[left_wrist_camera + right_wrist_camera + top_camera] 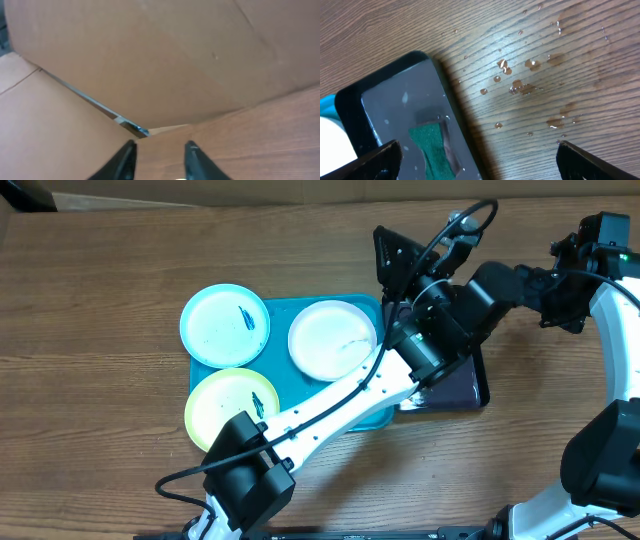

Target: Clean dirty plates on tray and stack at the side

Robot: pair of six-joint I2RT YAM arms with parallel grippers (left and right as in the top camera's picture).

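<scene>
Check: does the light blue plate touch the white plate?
Apart. Overhead view shows a strip of teal tray between the light blue plate and the white plate.

in the overhead view the left arm [340,405] lies across the teal tray [279,308]. it hides the tray's near right part and much of the black tray [465,385], and its base covers the near edge of the yellow plate [222,405].

in the right wrist view the bottom edge cuts off the black tray and the green sponge [430,147] in it. only a sliver of the white plate [331,150] shows at the left edge. of the right gripper [479,146] only two finger ends appear, low in the corners.

in the left wrist view the left gripper [160,144] is cut at the bottom edge, and a pale speck there is too small to identify.
</scene>
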